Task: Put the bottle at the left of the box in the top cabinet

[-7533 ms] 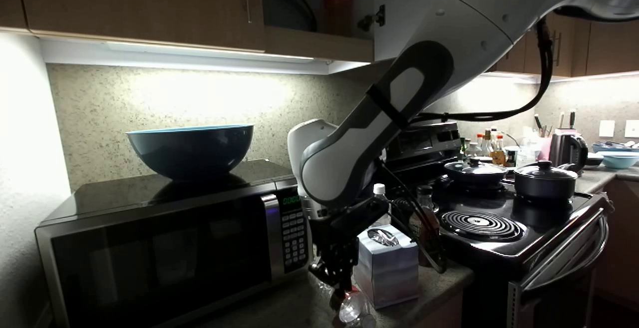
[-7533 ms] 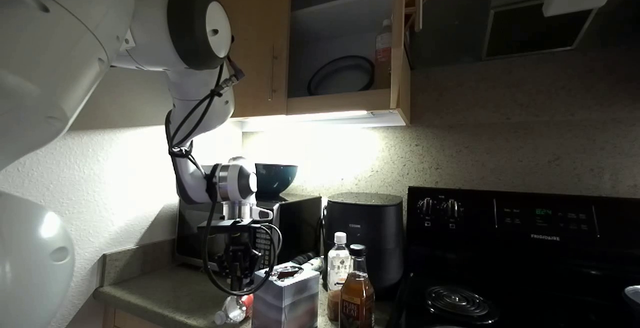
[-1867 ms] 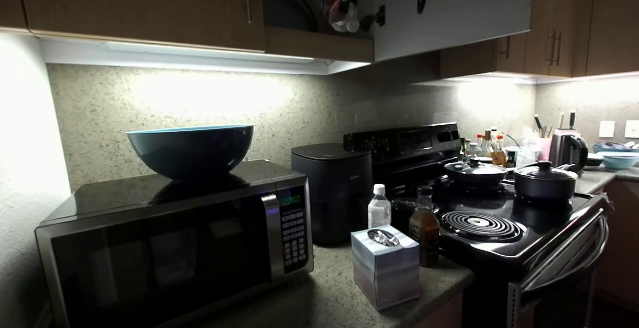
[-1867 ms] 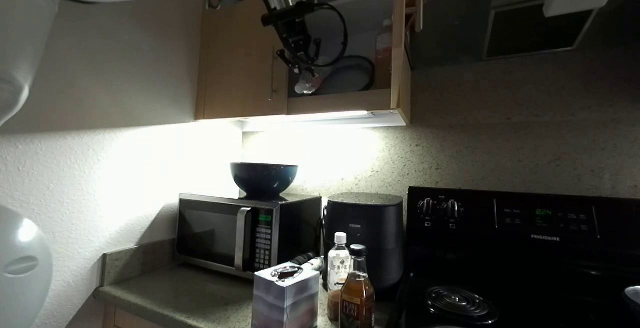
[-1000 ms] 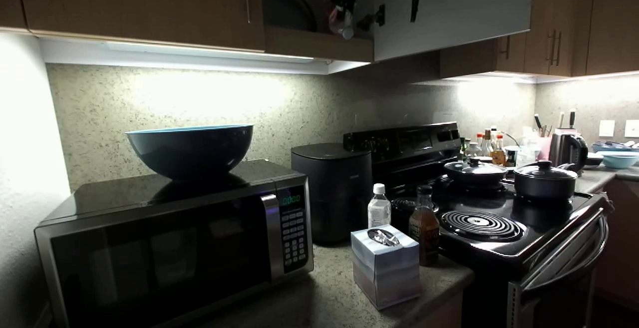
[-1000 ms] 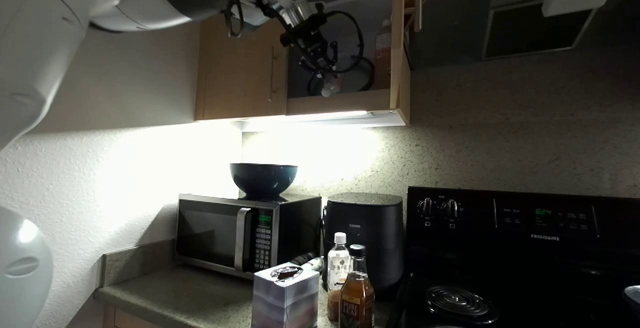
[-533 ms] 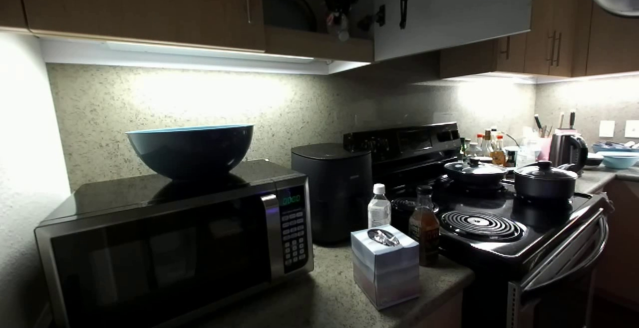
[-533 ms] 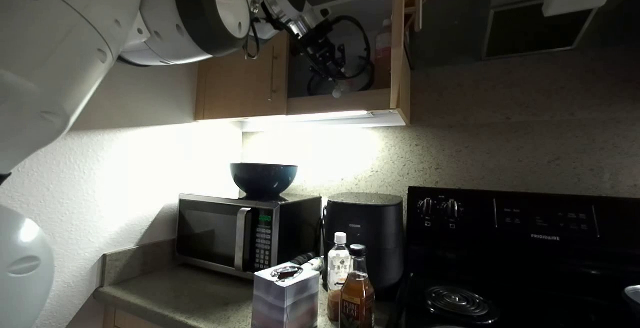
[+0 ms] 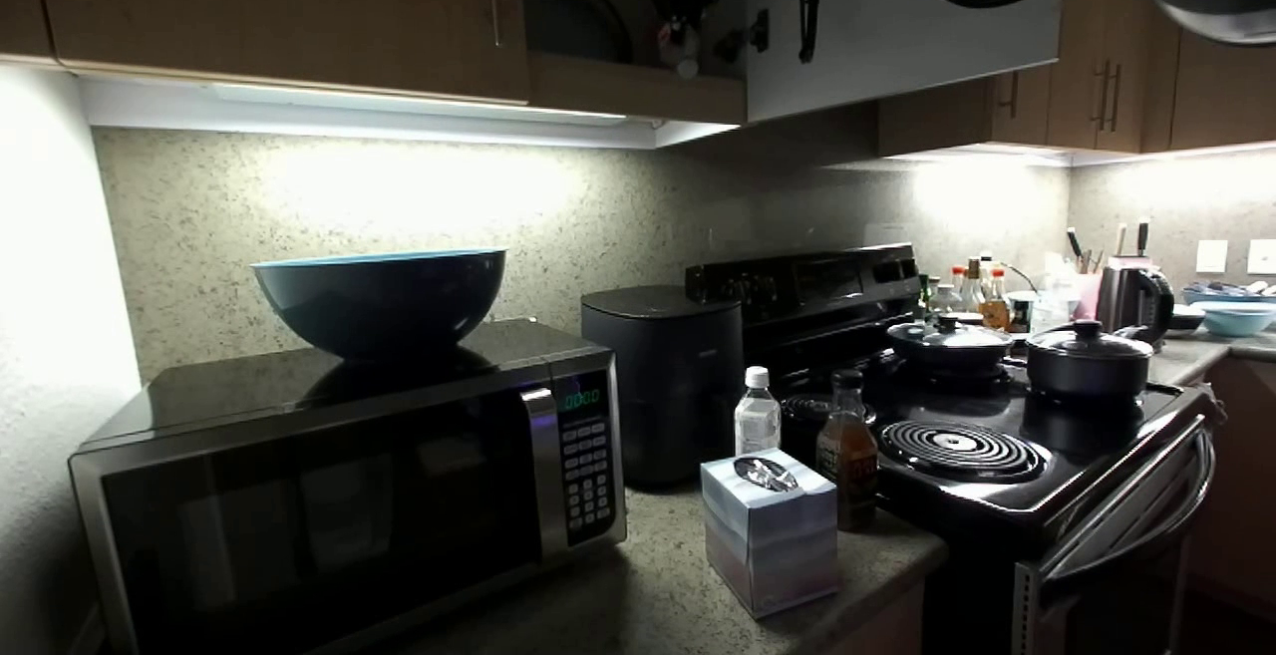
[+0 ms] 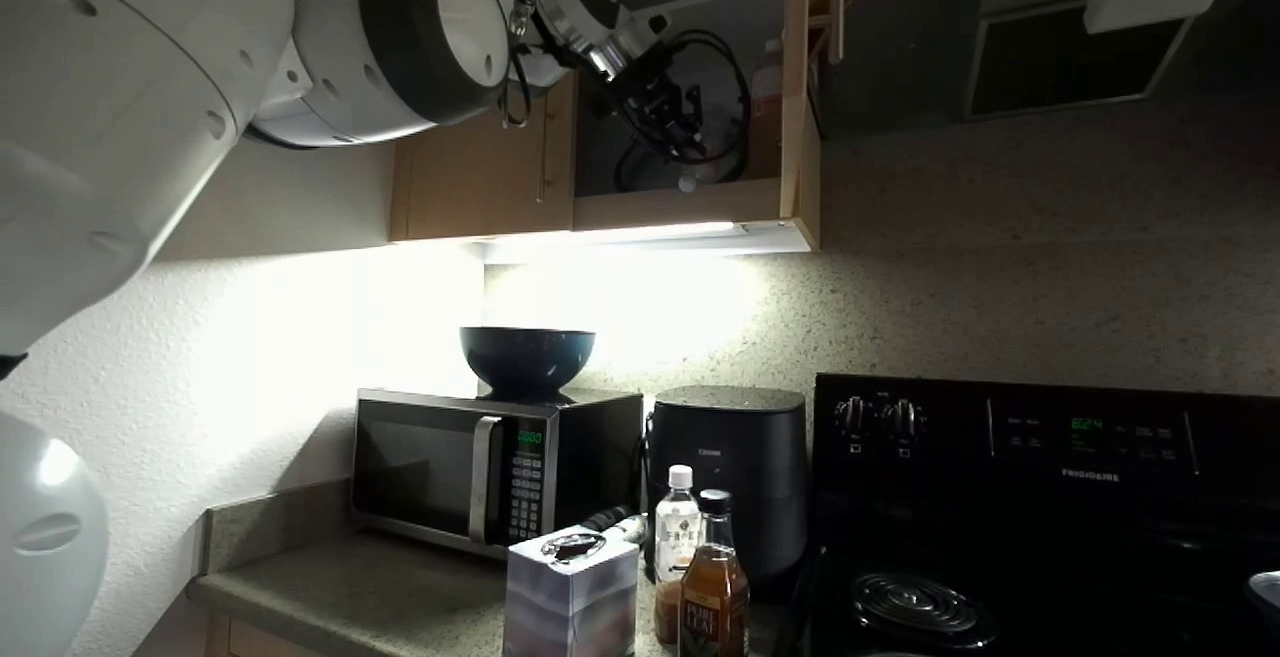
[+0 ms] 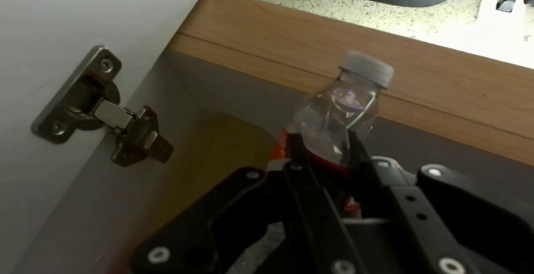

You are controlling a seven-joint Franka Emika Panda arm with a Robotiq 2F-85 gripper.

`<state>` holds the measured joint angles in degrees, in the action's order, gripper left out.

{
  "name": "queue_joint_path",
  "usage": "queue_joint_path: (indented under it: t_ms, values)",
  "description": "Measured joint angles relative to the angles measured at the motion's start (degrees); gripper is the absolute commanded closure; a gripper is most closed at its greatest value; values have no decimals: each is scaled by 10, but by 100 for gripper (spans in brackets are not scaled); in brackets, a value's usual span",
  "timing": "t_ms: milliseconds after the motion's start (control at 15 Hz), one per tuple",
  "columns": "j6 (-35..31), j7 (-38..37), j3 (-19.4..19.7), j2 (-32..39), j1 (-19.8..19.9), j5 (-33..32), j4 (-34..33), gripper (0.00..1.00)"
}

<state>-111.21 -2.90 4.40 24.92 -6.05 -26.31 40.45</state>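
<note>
Up from the surface [image 9: 663, 535] to the open top cabinet [image 10: 675, 205] since the earliest frame — bottle [image 11: 327, 117] and gripper [image 11: 325, 144] both; wrist view — gripper pinching bottle at its red band, cap toward the cabinet's wooden front edge; in an exterior view, arm [image 10: 470, 17] raised, bottle tilted, cap low; in an exterior view, box [image 9: 773, 545] on the surface below, near white-capped bottle [image 9: 758, 421] and amber bottle [image 9: 847, 466].

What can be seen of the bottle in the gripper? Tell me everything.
The bottle looks like clear plastic, with a pale cap on and a red label. It is clamped in the gripper, which hides much of its lower part. It tilts, cap end down, toward the front edge of the open cabinet. Whether it touches the cabinet, I can't tell.
</note>
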Motion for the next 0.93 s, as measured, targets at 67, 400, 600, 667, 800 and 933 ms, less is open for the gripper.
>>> queue_joint_path:
  t_ms: [67, 400, 600, 667, 800, 933]
  values:
    - [-11, -6, 7, 7, 0, -3, -1, 93]
    - [-38, -11, 29, 39, -2, -33, -35, 93]
    - [-37, -11, 34, 53, -8, -38, -54, 93]
    - [-37, -11, 34, 56, -8, -38, -59, 93]
    - [-39, -11, 33, 60, -8, -36, -67, 93]
    - [-39, -11, 33, 68, -8, -34, -77, 93]
